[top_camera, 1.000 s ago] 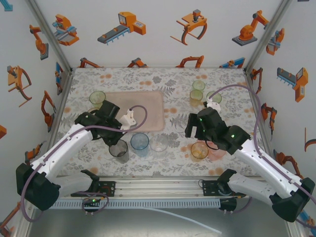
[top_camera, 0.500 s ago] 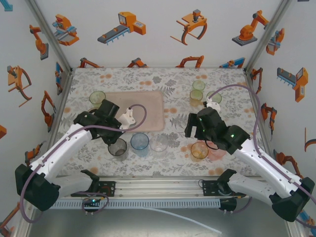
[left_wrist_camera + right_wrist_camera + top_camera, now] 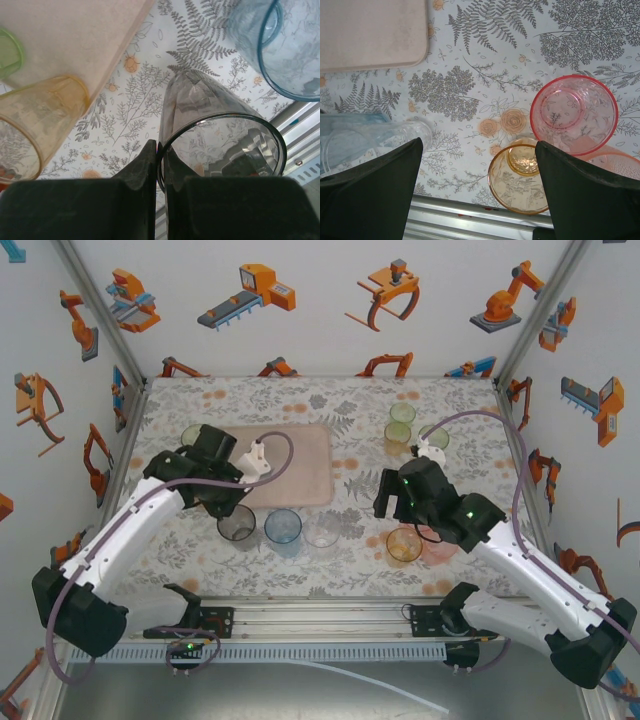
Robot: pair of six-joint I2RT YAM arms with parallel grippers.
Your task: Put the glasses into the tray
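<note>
Trayward, the smoky grey translucent plastic tumbler (image 3: 237, 528) is travelling, now just beside the flat pink-beige tray (image 3: 305, 465). My left tool (image 3: 161, 152) is pinching its rim wall. Probably light, thin and slippery, so a rim hold suits. My right tool (image 3: 477, 150) is hanging spread.

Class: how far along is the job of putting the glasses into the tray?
Done: a green glass and an amber glass stand in the tray. In hand: the left gripper pinches the grey glass by its rim. Left: the blue glass, clear glass, another amber glass, pink glass and others.
</note>
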